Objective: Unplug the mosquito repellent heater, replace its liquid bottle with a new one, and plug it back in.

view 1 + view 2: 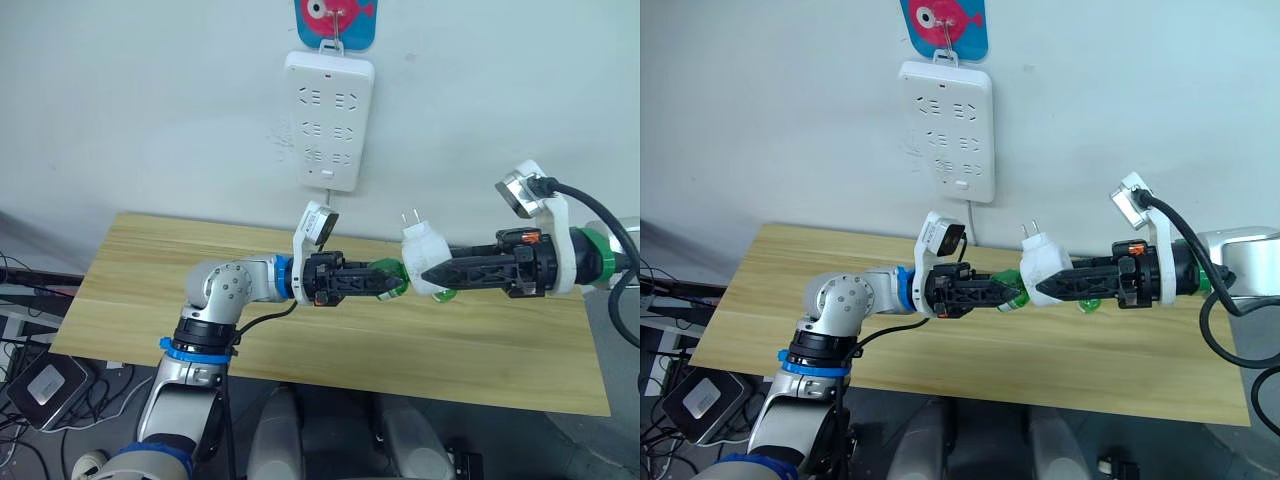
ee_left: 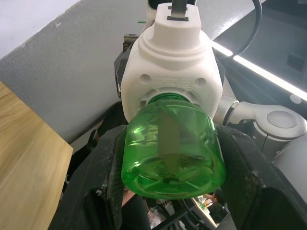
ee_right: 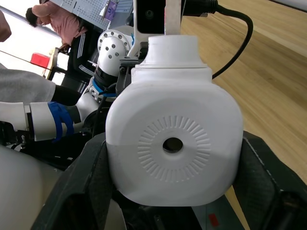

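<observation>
My right gripper (image 1: pixel 432 272) clamps the mosquito repellent heater (image 1: pixel 421 252) above the table (image 1: pixel 150 290); my left gripper (image 1: pixel 392 281) pinches its liquid bottle (image 2: pixel 172 148) at the socket; I'd twist squarely, holding the heater rigid.

You get bright, even indoor light with soft shadows; a bright strip (image 2: pixel 261 72) glares behind the arms, and everything past the sharp green bottle (image 2: pixel 172 148) goes blurry.
</observation>
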{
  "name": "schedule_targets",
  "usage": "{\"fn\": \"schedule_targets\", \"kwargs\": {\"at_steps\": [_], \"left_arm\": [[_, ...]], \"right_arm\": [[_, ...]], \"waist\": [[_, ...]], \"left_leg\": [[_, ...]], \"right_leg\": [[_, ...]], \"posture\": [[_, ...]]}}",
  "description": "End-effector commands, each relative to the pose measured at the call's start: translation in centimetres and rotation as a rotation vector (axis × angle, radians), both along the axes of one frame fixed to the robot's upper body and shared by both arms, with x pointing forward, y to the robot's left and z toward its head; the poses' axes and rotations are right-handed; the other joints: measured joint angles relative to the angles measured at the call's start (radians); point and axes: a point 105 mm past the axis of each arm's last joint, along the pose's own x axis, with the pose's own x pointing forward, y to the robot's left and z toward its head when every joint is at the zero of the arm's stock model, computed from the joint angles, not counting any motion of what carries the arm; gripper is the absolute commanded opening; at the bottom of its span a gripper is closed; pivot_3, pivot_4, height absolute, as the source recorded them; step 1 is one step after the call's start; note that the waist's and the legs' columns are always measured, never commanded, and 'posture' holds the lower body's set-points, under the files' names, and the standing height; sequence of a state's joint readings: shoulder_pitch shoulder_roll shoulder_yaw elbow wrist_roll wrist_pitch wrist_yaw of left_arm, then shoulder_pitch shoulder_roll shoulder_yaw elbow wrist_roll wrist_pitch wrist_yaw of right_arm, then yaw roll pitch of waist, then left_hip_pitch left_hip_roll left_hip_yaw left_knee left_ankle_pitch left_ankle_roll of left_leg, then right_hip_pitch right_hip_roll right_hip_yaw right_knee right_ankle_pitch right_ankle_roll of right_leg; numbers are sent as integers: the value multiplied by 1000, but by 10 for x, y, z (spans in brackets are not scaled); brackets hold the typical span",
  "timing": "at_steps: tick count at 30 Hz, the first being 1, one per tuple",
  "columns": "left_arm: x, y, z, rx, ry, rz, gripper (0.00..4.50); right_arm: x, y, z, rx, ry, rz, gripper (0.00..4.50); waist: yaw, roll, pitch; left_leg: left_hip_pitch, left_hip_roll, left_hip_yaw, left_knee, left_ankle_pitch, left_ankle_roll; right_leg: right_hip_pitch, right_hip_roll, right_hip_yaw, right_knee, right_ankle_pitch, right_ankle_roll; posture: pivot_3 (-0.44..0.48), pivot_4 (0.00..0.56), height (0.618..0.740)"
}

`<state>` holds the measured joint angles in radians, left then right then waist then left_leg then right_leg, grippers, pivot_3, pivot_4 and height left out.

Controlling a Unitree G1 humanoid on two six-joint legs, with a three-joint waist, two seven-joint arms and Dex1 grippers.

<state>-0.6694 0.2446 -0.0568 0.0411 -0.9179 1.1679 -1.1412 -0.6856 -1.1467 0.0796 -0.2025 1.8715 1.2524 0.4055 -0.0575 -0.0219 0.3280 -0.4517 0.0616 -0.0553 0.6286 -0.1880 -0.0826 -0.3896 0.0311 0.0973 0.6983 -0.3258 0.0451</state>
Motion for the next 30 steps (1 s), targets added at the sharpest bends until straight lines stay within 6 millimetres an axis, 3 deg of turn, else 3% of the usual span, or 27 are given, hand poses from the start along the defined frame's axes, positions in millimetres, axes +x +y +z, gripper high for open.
{"fn": "schedule_targets", "kwargs": {"at_steps": [1, 18, 30], "left_arm": [[-11, -23, 10, -5, -45, -66, 2311], [-3, -17, 20, -41, -18, -40, 2311], [-1, -17, 21, -46, -17, -28, 2311]], "right_arm": [[-31, 23, 10, 97, 7, 203, 4399], [-34, -6, -14, 39, 128, 81, 4457], [-40, -7, -20, 3, 130, 73, 4457]], "waist": [[2, 0, 0], [0, 0, 0], [0, 0, 0]], "left_leg": [[0, 0, 0, 1, 0, 0], [0, -1, 0, 0, 0, 0], [0, -1, 0, 1, 0, 0]], "right_leg": [[0, 0, 0, 0, 0, 0], [0, -1, 0, 0, 0, 0], [0, 0, 0, 0, 0, 0]], "posture": [[-115, 323, 740], [-123, 324, 740], [-119, 320, 740]]}}
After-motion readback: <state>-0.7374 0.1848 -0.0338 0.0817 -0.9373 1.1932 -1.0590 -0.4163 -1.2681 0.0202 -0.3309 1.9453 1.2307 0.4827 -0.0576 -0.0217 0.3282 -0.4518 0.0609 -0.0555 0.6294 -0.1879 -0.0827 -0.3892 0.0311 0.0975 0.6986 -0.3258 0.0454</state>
